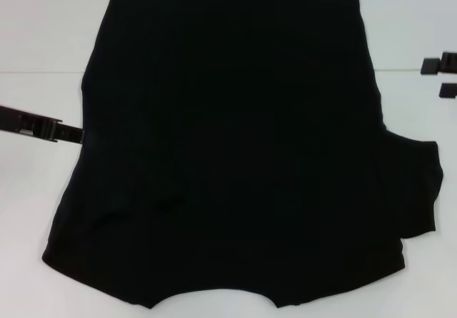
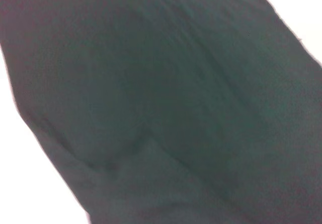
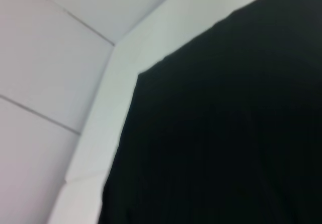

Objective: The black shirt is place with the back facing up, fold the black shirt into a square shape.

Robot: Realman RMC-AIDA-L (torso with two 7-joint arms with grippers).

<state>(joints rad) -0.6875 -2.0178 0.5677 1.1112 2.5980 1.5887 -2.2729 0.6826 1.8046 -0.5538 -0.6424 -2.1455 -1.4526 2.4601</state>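
The black shirt (image 1: pixel 235 146) lies spread flat on the white worktop (image 1: pixel 43 32) in front of me, plain dark cloth facing up and covering most of the surface in my head view. Its straight hem runs along the far edge, and the curved neckline sits at the near edge, closest to my body. On my right side a short sleeve (image 1: pixel 418 186) sticks out past the body of the shirt. On my left side the cloth looks folded inward, with a soft crease running across the lower left part.

My left end effector (image 1: pixel 75 135) reaches in from the left, its dark arm well above the worktop, and in my head view its tip meets the left edge of the shirt about halfway along. Its fingers are partly open, but I cannot tell whether they have hold of the cloth: the tip blends into the black fabric. My left wrist camera shows dark cloth with a fold line, very close, and white worktop at both sides.

My right end effector (image 1: pixel 443 75) sits off to the right, well apart from the shirt, only dark parts of it showing at the edge. It is wide open.
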